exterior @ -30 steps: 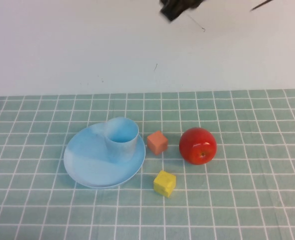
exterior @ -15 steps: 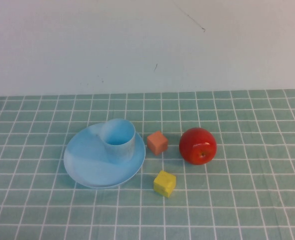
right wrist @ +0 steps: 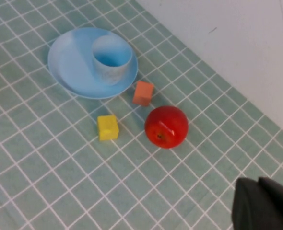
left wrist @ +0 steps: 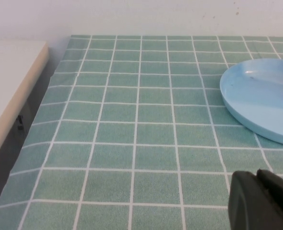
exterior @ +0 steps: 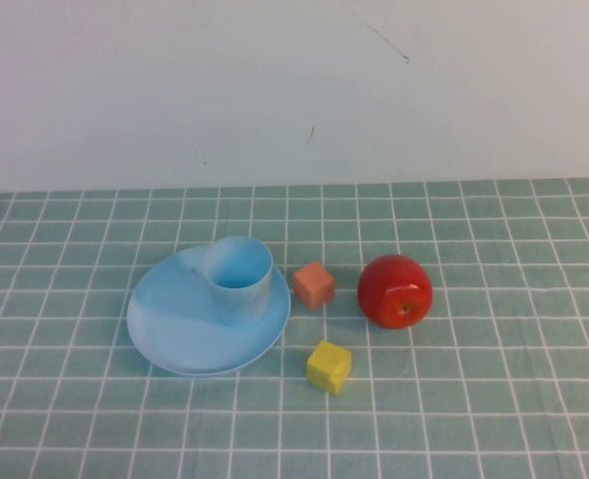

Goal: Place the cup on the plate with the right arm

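The small light blue plastic cup stands upright on the round light blue plastic plate, toward the plate's far right edge. Both sit left of the middle in the high view, on the green checked tablecloth. Just right of the plate is a small orange block. Farther right sits the shiny red apple. A small yellow block lies below the orange one, near the plate's lower right rim.

The left gripper is a dark shape low in the left wrist view, above the cloth, apart from the plate. The right gripper is high above the cloth, well apart from the cup. Neither holds anything.
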Action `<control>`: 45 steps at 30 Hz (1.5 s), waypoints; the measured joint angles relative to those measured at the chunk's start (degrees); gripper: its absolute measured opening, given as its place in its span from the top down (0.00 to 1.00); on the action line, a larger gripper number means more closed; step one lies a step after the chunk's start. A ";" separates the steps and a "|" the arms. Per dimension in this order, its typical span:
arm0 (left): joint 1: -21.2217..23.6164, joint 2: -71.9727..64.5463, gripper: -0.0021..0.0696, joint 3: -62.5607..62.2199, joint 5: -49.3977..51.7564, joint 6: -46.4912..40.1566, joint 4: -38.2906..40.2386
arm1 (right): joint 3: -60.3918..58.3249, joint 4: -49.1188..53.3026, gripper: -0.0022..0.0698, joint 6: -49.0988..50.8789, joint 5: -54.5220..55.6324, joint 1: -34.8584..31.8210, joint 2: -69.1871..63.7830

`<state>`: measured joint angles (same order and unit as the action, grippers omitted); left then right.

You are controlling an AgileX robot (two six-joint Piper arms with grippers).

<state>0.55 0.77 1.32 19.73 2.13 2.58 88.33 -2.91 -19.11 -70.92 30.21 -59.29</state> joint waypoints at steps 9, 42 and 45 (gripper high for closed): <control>0.00 0.00 0.97 0.00 0.00 0.00 0.00 | -15.56 0.82 0.97 -2.34 13.08 -6.56 10.30; 0.00 0.00 0.97 0.00 0.00 0.10 0.00 | -89.98 -4.79 0.97 4.02 49.75 -36.51 59.97; 0.00 0.00 0.97 0.00 0.00 0.10 0.00 | -89.98 -4.79 0.97 4.54 49.75 -36.60 59.97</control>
<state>0.55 0.77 1.32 19.73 2.24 2.58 -1.65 -7.71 -14.57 -21.17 -6.39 0.68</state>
